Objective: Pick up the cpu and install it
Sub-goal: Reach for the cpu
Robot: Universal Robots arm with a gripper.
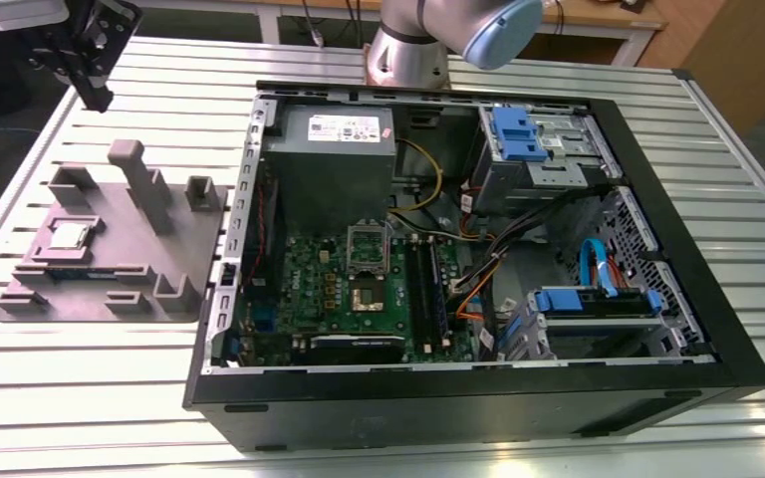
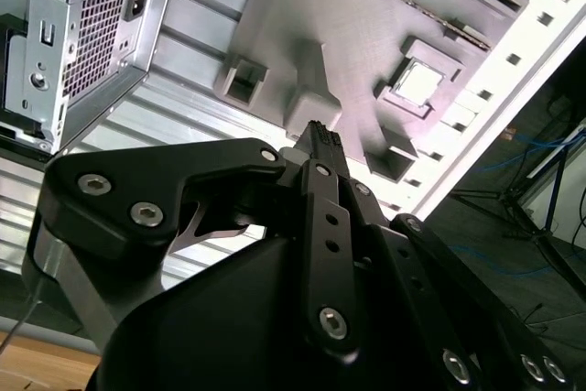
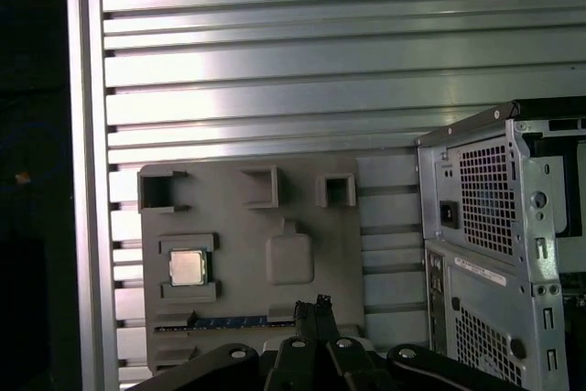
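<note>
Ribbed aluminium worktop (image 1: 91,398). An open computer case (image 1: 489,398) lies on its side at the exterior view's right. A grey moulded tray (image 1: 190,249) sits just beside it, at the exterior view's left.

- The cpu (image 1: 67,236) lies flat in a walled pocket near the tray's left edge, metal top up. It shows in both wrist views (image 2: 417,82) (image 3: 188,267) and nothing touches it.
- The hand (image 1: 95,98) hangs above the far left of the worktop, beyond the tray's far edge and well apart from the cpu. In both wrist views (image 2: 319,130) (image 3: 316,304) the fingertips sit together with nothing between them.
- The socket (image 1: 367,296) sits mid-board on the green motherboard (image 1: 310,274), inside the case.

Risks, as I judge them:
- With the fingers together, a descent would press on the chip's top instead of straddling it.
- The pocket walls stand close around the chip, so a slight offset could land a fingertip on a wall or drag the tray.
- The tall post (image 1: 136,174) stands near the approach line and could be clipped.
- The chip is thin and smooth, so a shallow pinch could let it tilt or slip in transit.
- At the socket, a skewed or rotated chip would not seat, and force could harm the contacts.
- The case walls and loose cables (image 1: 422,174) crowd the way in.
</note>
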